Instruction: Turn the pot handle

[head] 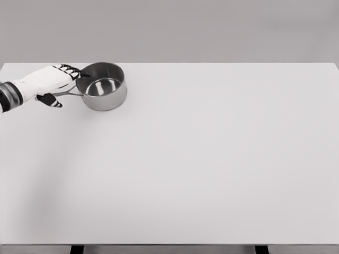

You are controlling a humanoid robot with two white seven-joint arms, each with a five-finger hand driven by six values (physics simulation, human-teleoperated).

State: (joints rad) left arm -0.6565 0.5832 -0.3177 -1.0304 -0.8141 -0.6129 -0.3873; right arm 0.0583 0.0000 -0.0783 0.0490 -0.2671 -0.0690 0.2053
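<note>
At the table's [212, 174] far left corner: steel pot [102, 86] upright, handle [68, 93] pointing left into the left hand [50, 83]; fingers stretched out open above it (thumb below, apparently). Grasp stage doesn't look done yet; after it, swinging the handle round without tipping the pot

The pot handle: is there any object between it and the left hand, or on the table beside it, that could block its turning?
Nothing visible does. The left hand is already at the pot handle, and the table around the pot shows no other object.
</note>
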